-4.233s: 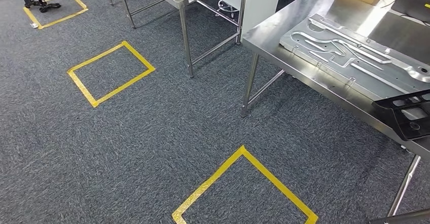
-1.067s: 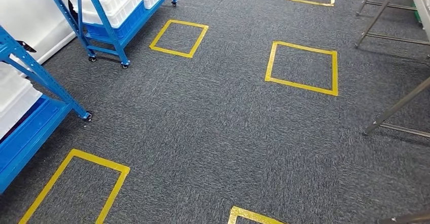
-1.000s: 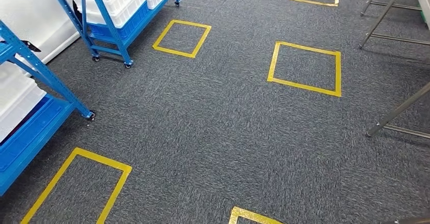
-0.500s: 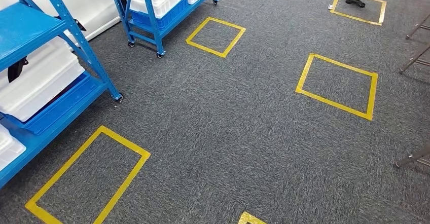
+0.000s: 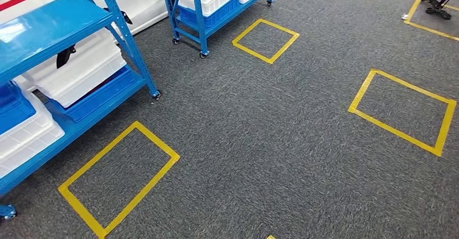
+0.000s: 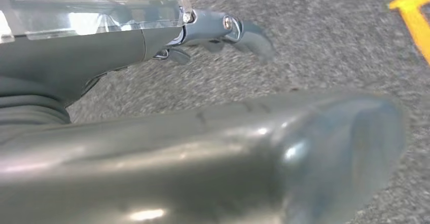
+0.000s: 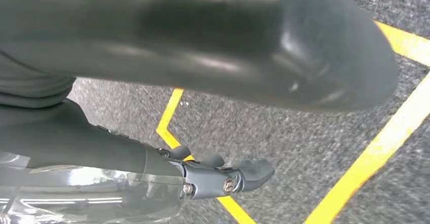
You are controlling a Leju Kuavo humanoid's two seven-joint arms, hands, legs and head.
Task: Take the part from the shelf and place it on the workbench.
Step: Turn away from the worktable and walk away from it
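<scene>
In the head view the camera has swung further left than half a second ago: the blue shelf (image 5: 65,71) with white bins (image 5: 81,68) now fills the left side, by yellow floor squares (image 5: 119,177); a black part can be made out on it. Left wrist view: the left hand (image 6: 203,82) hangs over carpet (image 6: 324,41), fingers apart, holding nothing. Right wrist view: the right hand (image 7: 203,133) likewise hangs unclenched and unladen above yellow tape (image 7: 370,158).

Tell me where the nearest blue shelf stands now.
In the head view the blue shelf stands at the left, holding white bins, with a yellow floor square just in front.
</scene>
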